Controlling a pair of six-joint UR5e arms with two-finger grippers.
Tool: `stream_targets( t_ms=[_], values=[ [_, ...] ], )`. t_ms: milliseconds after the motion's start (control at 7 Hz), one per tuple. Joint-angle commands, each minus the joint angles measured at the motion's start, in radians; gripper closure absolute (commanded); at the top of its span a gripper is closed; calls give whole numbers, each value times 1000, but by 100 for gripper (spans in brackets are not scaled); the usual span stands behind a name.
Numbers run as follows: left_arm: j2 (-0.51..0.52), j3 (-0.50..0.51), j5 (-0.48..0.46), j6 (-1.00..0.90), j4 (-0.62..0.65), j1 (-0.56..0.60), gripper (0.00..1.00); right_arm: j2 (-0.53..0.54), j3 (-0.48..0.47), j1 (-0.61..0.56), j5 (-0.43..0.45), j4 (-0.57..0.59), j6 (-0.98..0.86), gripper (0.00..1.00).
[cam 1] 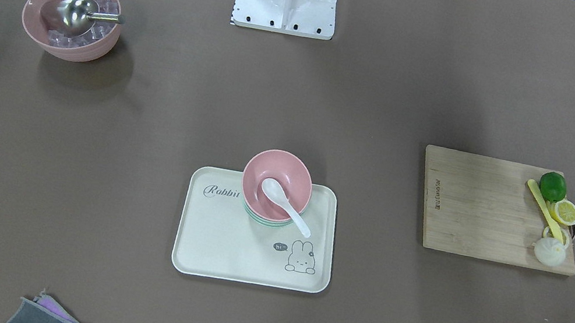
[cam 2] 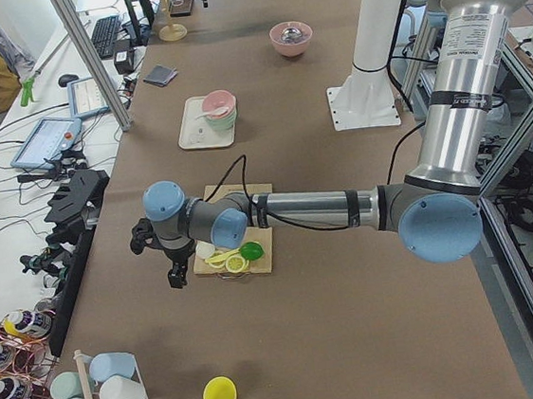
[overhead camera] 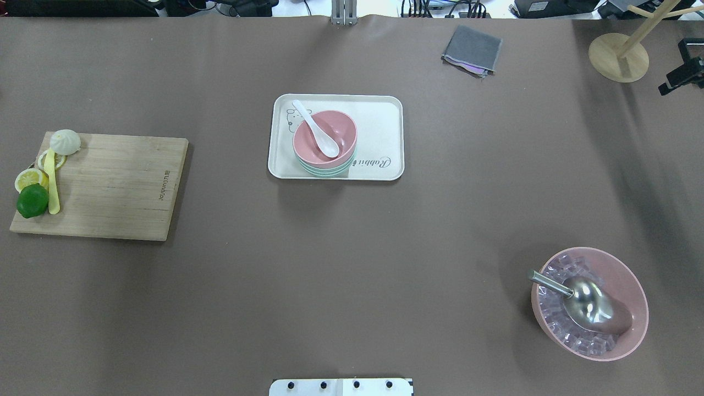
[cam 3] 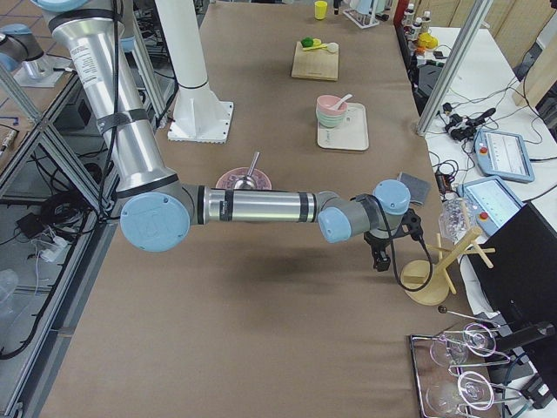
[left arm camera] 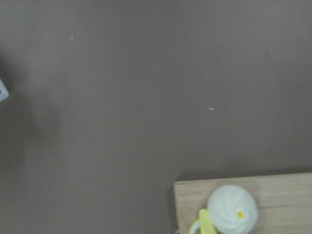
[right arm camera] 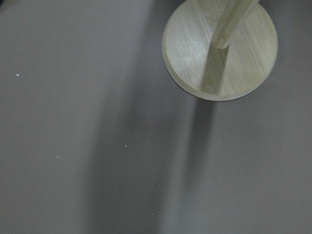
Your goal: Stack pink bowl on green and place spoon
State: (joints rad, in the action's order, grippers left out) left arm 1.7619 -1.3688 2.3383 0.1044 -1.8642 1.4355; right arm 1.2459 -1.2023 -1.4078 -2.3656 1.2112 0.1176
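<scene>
Pink bowl (cam 1: 270, 168) is nested on the green bowl (cam 1: 266, 221), spoon (cam 1: 286, 207) inside. Left end effector (cam 2: 173, 270), right end effector (cam 3: 379, 259): both wide open.

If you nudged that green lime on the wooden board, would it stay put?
Doubtful: the lime looks round, so it would likely roll. It sits at the edge of the cutting board, so it might drop off.

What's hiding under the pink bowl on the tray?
A green bowl: only its rim peeks out below the pink bowl, and both stand on the white tray. The green bowl's inside is covered. A white spoon lies in the pink bowl.
</scene>
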Motion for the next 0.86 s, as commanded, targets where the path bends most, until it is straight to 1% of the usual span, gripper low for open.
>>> stream_targets(
  t_ms=[0,143,286,429,714],
  values=[
    [-61,7,19,-54,-15,14,1,4,26,-16,-35,-5,-29,0],
    [-70,7,21,-45,-10,20,1,15,24,-16,-35,-15,-27,0],
    [-128,-56,38,-26,-13,32,1,29,23,-16,-27,-16,-29,0],
    [-139,-76,39,19,-18,31,1,70,-17,-14,-20,-22,-33,0],
    [-134,-82,39,21,-21,26,1,73,-23,-16,-18,-22,-33,0]
  ],
)
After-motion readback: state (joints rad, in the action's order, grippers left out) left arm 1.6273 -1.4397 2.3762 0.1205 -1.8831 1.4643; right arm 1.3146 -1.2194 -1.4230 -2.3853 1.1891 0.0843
